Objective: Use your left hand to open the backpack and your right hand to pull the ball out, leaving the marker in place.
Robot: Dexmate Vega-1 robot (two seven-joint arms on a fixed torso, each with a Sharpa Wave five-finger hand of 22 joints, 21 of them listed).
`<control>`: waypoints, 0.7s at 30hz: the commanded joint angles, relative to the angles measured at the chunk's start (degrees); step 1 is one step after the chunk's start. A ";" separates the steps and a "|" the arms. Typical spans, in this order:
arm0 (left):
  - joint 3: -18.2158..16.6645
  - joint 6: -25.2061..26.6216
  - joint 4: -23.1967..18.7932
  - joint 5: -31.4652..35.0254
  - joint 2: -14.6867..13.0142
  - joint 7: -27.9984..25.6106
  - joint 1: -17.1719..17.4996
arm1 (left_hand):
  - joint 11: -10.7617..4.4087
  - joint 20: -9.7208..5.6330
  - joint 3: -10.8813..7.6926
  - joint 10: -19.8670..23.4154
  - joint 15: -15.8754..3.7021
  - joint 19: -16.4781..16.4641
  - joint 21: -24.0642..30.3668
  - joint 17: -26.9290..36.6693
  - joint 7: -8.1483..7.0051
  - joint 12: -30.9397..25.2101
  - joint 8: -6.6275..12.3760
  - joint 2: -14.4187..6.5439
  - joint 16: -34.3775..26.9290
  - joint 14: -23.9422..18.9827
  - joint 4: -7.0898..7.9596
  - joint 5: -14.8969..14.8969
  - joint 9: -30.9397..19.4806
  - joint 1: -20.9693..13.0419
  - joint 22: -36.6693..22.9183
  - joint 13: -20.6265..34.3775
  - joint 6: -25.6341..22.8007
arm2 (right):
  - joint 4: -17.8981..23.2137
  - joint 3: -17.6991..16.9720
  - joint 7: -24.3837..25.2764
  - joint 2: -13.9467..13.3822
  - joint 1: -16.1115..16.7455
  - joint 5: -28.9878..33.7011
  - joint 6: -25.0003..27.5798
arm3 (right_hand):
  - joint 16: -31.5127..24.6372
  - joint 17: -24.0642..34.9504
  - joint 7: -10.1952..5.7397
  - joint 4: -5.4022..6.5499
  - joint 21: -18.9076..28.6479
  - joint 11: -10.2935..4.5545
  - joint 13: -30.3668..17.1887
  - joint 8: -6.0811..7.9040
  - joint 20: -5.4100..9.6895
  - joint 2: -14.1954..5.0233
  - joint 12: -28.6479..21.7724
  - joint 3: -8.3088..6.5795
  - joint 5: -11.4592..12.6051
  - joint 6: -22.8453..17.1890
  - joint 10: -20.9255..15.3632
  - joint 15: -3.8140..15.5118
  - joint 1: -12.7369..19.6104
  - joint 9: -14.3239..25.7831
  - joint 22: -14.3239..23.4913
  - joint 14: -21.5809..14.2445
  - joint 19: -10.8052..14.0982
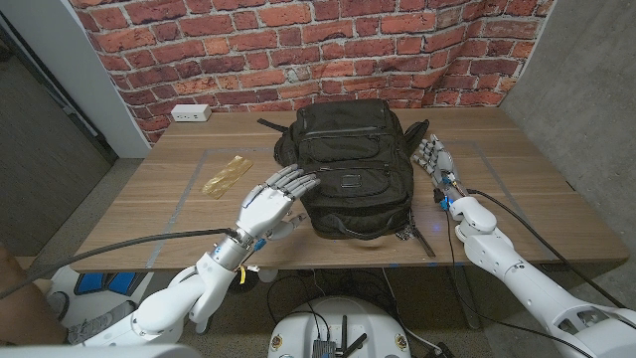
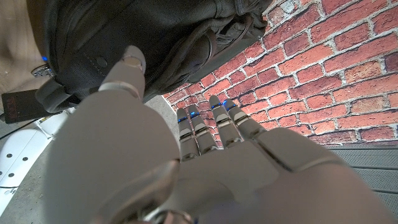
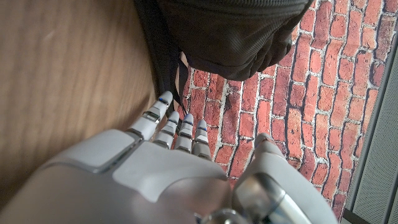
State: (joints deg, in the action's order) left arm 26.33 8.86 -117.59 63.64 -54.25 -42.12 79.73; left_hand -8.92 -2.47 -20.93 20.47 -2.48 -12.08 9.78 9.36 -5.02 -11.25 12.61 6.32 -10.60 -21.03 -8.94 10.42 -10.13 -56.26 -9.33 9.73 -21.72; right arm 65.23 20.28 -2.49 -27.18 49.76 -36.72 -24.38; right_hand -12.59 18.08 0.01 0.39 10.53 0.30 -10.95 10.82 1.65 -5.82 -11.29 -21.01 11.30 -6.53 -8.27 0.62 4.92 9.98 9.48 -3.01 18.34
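The backpack (image 1: 356, 169) is closed, so its contents are hidden. Whether the left hand (image 1: 270, 202) touches the backpack just beside its fingertips cannot be told. Both wrist views cut the backpack off beyond the fingers (image 2: 200, 127). The gold object (image 1: 226, 175), out past the left hand, looks like a flat wrapper or packet.

Head view: high, fixed vantage, looking down over both arms at the wooden table (image 1: 139, 209) and toward the brick wall (image 1: 248, 60) behind it; the whole tabletop falls in frame.

Left wrist view: close, looking along the palm of the left hand (image 2: 155, 162); picture turned, backpack (image 2: 137, 37) appearing above the wall.

Right wrist view: equally close, looking along the palm of the right hand (image 3: 155, 168), tabletop running up one side.

Shared: all three views take in the backpack and brick wall; head view also holds both hands.
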 commanded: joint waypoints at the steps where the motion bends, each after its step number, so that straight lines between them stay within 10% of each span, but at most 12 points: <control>1: 3.74 1.62 1.55 -0.25 0.45 -1.49 -2.87 | -0.03 -9.56 0.49 1.61 -8.34 0.01 0.51 -0.02 -0.21 -0.33 0.73 -0.76 -0.20 -1.30 0.01 0.30 -0.14 -0.20 -0.07 0.19 -1.82 | -0.38 -0.11 -0.54 -0.08 0.18 -0.15 -0.53 | -0.46 0.12 -0.06 -0.24 0.25 -0.06 -0.13 -0.18 0.09 -1.95 -0.02 -0.16 -0.19 -0.25 -0.51 0.22 -0.12 0.16 0.06 -0.37 0.47; 21: 6.78 1.08 3.65 -1.10 0.95 -2.41 -6.98 | -1.07 -9.42 1.74 10.83 -9.42 -3.07 1.08 0.18 -1.20 -0.82 1.76 -3.03 -0.50 -7.67 -0.03 0.66 -0.21 -0.69 -0.14 0.16 -10.40 | -0.30 -0.34 -0.78 -0.26 0.36 -0.71 0.00 | -0.55 0.15 -0.09 -0.32 0.24 -0.05 -0.13 -0.13 0.03 -1.95 -0.05 -0.17 -0.21 -0.28 -0.61 0.20 -0.16 0.16 0.06 -0.43 0.51</control>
State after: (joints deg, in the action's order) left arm 31.52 10.31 -115.00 62.90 -53.51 -44.04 74.82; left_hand -9.80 -2.33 -19.51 29.31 -2.63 -14.15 10.41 9.36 -5.96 -11.48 14.00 4.29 -10.66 -26.99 -8.93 10.81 -10.13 -56.54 -9.34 9.73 -30.13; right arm 65.24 20.04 -2.87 -27.48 50.24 -37.04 -24.67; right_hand -12.92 18.09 0.01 0.39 10.53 0.30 -10.95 10.82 1.84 -5.82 -11.29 -21.01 11.30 -6.53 -8.27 0.62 4.92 9.98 9.47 -3.01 18.53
